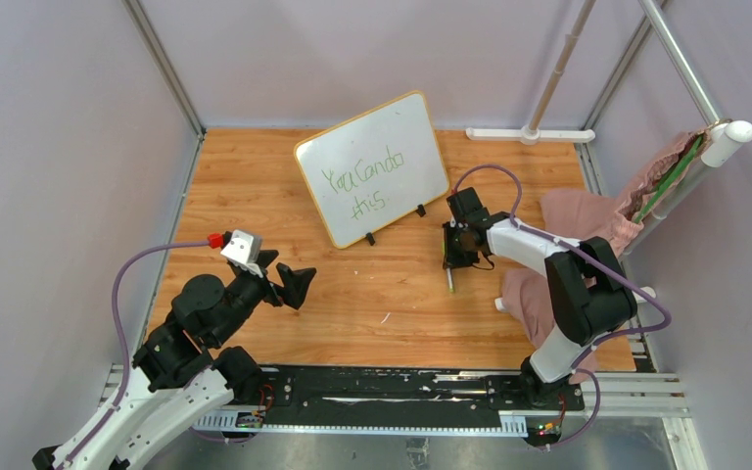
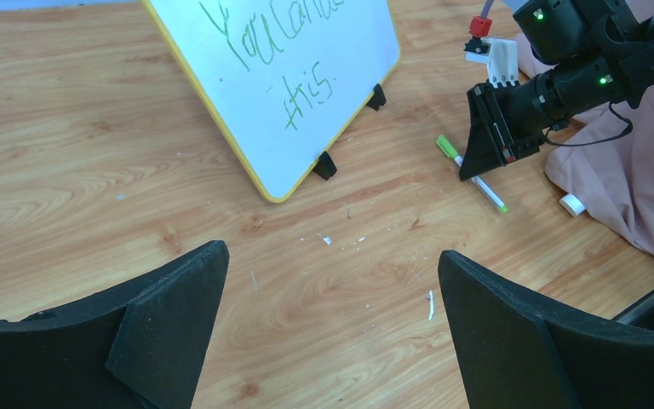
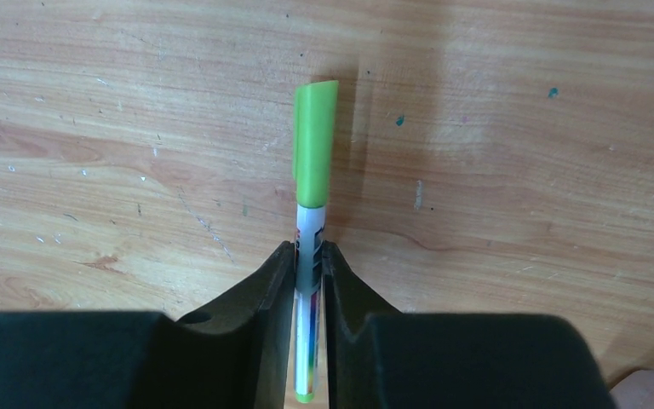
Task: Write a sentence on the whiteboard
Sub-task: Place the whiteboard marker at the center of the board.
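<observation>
From above, your whiteboard [image 1: 372, 166] stands tilted toward the back of the wooden surface [image 1: 352, 304], with the sentence [image 1: 362, 178] in green across it. In your left wrist view, the left end effector [image 2: 332, 253] is spread wide and holds nothing, and the board stands ahead of it. In the right wrist view, the right end effector [image 3: 309, 256] closely flanks a green-capped marker [image 3: 315, 153]. It clamps the barrel.

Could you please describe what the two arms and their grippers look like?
The left arm and right arm have white shells, black joints and purple cables. The left gripper and right gripper have matte black wedge-shaped fingers and white camera mounts with red plugs.
</observation>
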Controlling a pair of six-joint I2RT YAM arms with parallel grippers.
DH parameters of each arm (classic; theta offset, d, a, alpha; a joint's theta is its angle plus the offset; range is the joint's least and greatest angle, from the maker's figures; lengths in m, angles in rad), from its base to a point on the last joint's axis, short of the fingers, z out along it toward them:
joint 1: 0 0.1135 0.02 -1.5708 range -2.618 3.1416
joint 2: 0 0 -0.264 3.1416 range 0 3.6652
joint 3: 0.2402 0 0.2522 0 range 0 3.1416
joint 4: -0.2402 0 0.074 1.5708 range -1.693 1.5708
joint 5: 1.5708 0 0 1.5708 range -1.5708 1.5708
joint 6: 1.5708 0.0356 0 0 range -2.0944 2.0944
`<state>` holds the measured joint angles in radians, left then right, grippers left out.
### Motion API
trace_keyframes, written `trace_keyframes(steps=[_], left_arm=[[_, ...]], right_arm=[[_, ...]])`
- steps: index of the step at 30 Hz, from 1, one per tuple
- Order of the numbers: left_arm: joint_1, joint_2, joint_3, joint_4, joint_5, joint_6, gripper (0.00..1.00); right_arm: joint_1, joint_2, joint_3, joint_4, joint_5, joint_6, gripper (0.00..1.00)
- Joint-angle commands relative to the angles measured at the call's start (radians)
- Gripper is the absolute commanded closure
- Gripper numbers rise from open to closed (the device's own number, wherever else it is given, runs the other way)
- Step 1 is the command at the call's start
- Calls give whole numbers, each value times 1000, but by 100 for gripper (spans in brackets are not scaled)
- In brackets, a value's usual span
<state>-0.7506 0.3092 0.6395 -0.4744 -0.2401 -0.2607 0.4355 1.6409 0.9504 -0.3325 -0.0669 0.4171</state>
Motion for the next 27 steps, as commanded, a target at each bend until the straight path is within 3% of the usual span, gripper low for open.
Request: trace_keyframes(steps=[1,13,27], left_arm=[[-5,4,-1,5,-7,15,1],[-5,7,-1,7,-6,17,1],[-6,31,7,5,0,0,0]], right_arm=[[-15,7,-21,-13,21,10,77],[-15,-3,-35,-3,15,9,70],[-23,-33,-28,17,5,8,52]])
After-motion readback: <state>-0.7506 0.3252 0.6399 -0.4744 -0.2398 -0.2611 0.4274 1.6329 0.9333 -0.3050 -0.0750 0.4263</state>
